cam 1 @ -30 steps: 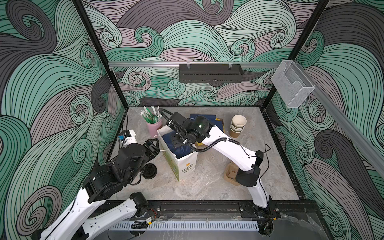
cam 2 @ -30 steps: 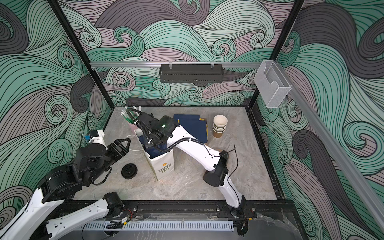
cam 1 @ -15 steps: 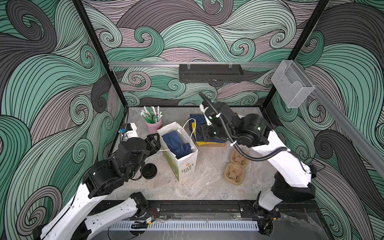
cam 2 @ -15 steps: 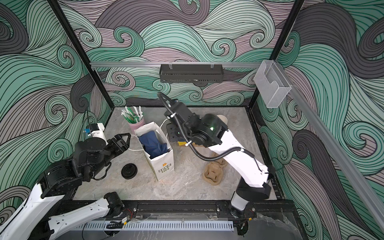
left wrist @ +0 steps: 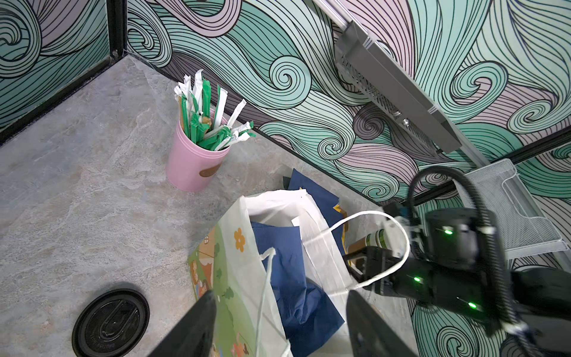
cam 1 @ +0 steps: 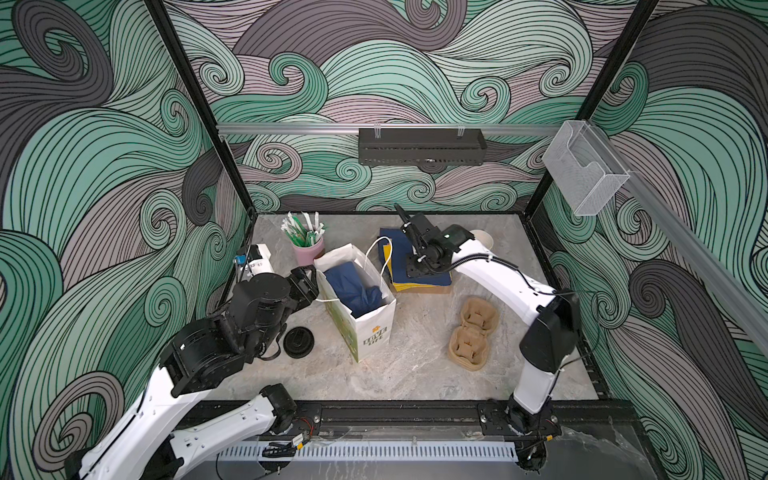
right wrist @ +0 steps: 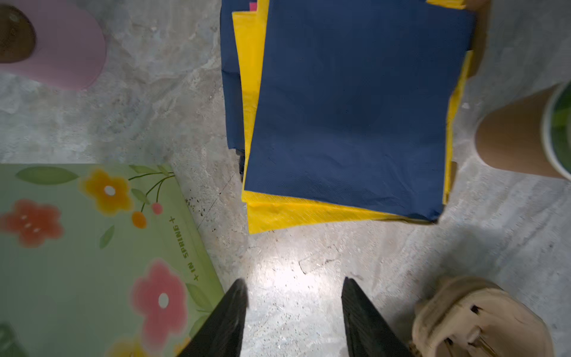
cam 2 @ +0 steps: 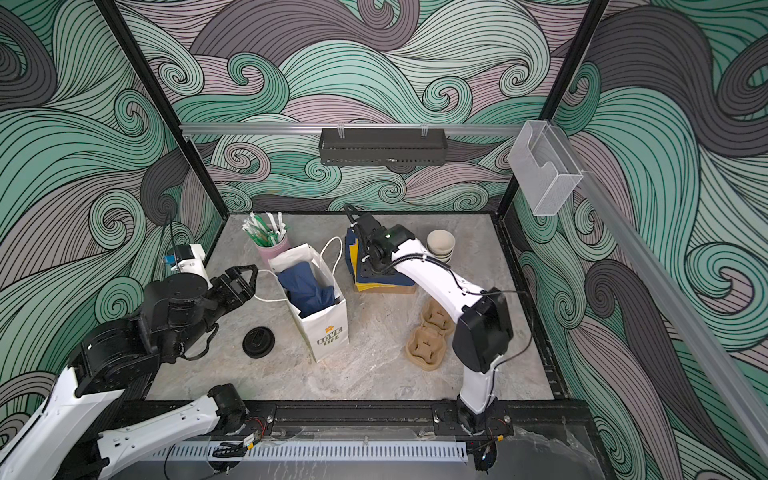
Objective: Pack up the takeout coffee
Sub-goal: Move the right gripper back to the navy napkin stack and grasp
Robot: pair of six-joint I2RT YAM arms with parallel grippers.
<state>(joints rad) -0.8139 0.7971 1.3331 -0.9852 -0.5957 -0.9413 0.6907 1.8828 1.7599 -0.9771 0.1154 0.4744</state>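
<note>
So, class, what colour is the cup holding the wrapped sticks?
Pink cup, best in the left wrist view.

Your two lidded coffee cups out of sight in every view, your bag (cam 1: 370,332) white paper with green flowered sides, standing upright mid-table, mouth open, crumpled navy napkin (cam 1: 353,289) filling its top.

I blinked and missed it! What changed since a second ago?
The right gripper left the mouth of the paper bag, swung right and now hangs open over the napkin stack. A navy napkin shows inside the bag. The left gripper, open at the bag's rim, the black lid and the cup carrier stayed put.
</note>
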